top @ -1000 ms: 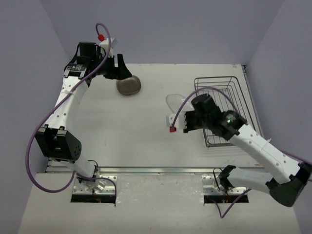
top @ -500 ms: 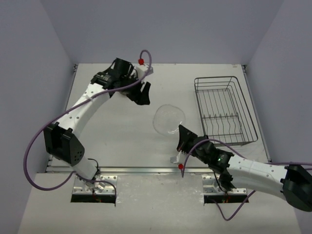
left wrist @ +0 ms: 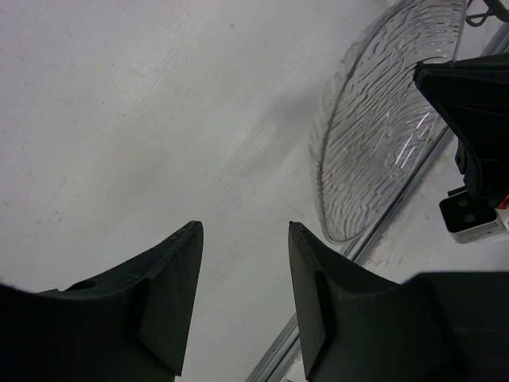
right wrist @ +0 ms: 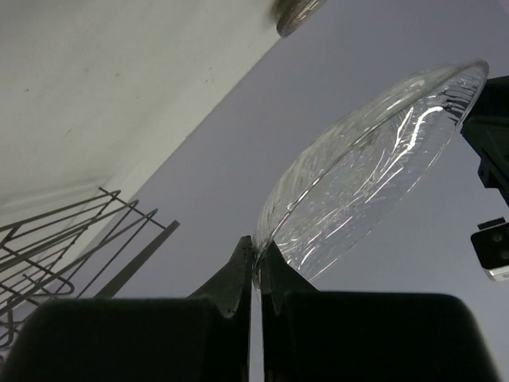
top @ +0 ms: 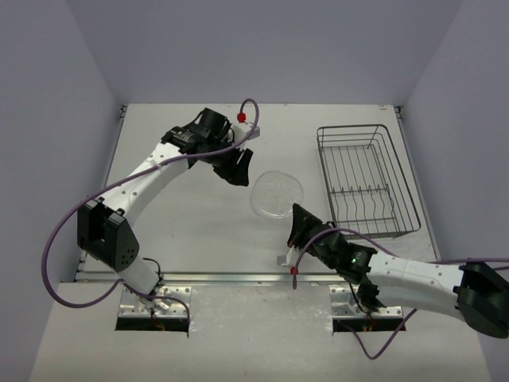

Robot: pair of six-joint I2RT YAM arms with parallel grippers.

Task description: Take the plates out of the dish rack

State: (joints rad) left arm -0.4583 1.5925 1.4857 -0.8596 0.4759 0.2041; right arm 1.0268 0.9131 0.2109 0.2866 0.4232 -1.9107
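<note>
The left pincer [top: 236, 169] is coming closer to the clear plate [top: 277, 193] than half a second before; its jaws are standing apart, with nothing between them. The right pincer [top: 296, 219] is pinching this plate's near rim and holding it tilted. The plate is round and transparent, with a rippled surface, and lies between both pincers. The silver wire dish rack [top: 358, 127] is standing on the desk [top: 183, 215], beyond the right pincer to its right.

My left wrist view cuts the clear plate [left wrist: 374, 135] at the top edge; my right gripper [left wrist: 433, 79] covers part of its rim. My right wrist view crops the rack [right wrist: 56, 239] and a blurred round thing [right wrist: 298, 12].
</note>
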